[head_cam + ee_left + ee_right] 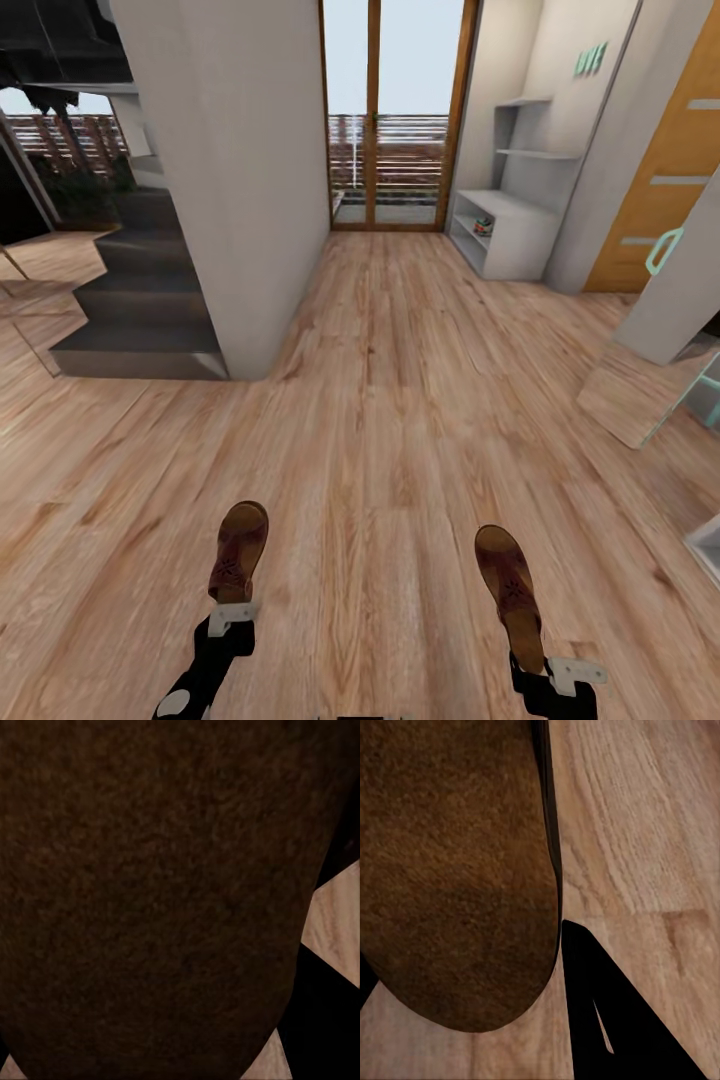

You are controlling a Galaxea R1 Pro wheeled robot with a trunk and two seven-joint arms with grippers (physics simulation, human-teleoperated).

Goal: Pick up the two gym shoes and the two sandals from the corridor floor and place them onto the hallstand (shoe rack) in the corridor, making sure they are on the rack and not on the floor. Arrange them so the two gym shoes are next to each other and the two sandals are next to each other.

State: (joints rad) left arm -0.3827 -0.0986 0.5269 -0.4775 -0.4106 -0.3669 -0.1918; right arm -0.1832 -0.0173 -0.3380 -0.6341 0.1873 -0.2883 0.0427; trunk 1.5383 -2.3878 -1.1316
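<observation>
Each hand carries one brown sandal above the corridor floor.

The left hand (pixel 232 612) grips the left sandal (pixel 239 551); the right hand (pixel 535 668) grips the right sandal (pixel 509 590), toes pointing forward. Far ahead, right of the glass door (pixel 393 115), stands the hallstand (pixel 510 225) with something small on its shelf.

Even, bright daylight enters through the glass door (pixel 398 115) at the far end; pale sky behind it is washed out. The corridor floor (pixel 400 400) is lit flatly, with no glare and only faint soft shadows. The staircase (pixel 140 300) recess at left is dim. Straight walls lean outward toward the head view's edges, a wide-angle stretch. Both wrist views are soft and grainy: each sandal (pixel 150 892) (pixel 450 870) sits too close, texture smeared, with the gripper's black fingers beside it.
</observation>
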